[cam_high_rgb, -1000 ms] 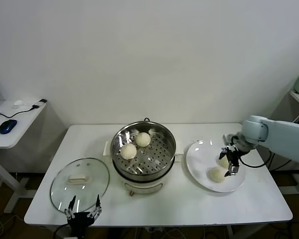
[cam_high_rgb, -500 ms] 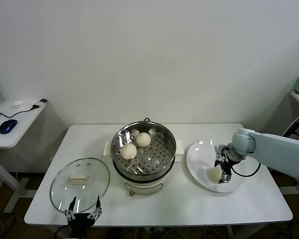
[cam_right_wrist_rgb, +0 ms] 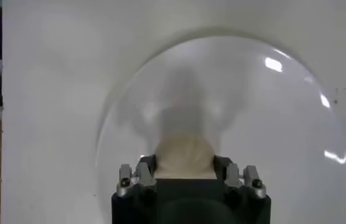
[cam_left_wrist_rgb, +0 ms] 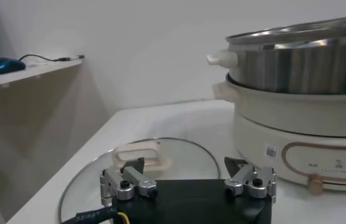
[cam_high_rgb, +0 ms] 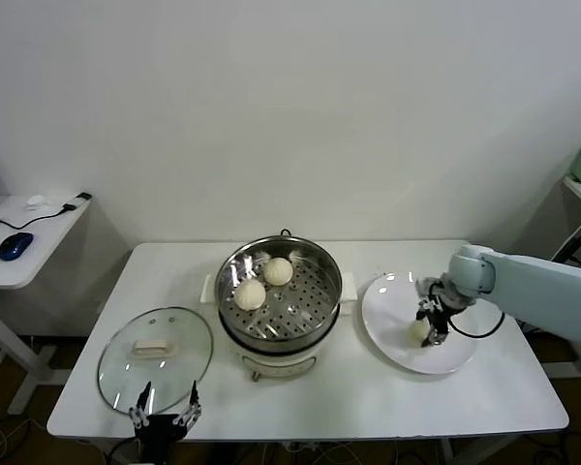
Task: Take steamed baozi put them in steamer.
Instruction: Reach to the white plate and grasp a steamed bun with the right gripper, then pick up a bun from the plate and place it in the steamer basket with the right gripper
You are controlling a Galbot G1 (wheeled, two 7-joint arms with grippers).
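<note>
Two steamed baozi (cam_high_rgb: 278, 271) (cam_high_rgb: 250, 293) lie on the perforated tray of the steamer (cam_high_rgb: 333, 282), which stands mid-table. On the white plate (cam_high_rgb: 387, 300) to its right, my right gripper (cam_high_rgb: 429, 327) points down and is shut on a third baozi (cam_high_rgb: 417, 331). In the right wrist view that baozi (cam_right_wrist_rgb: 183, 149) fills the gap between the fingers of the right gripper (cam_right_wrist_rgb: 185, 162), just above the plate (cam_right_wrist_rgb: 282, 109). My left gripper (cam_high_rgb: 162, 418) waits open at the table's front edge, by the lid; the left wrist view shows it (cam_left_wrist_rgb: 185, 165) holding nothing, with the steamer (cam_left_wrist_rgb: 306, 67) beyond.
A round glass lid (cam_high_rgb: 155, 354) with a white handle lies flat at the front left of the table; it also shows in the left wrist view as the lid (cam_left_wrist_rgb: 179, 152). A side desk with a blue mouse (cam_high_rgb: 15, 245) stands at the far left.
My right gripper has shifted left and down over the plate and closed round a baozi. Two buns showed on the plate before; one shows now. The left arm has stayed put.
</note>
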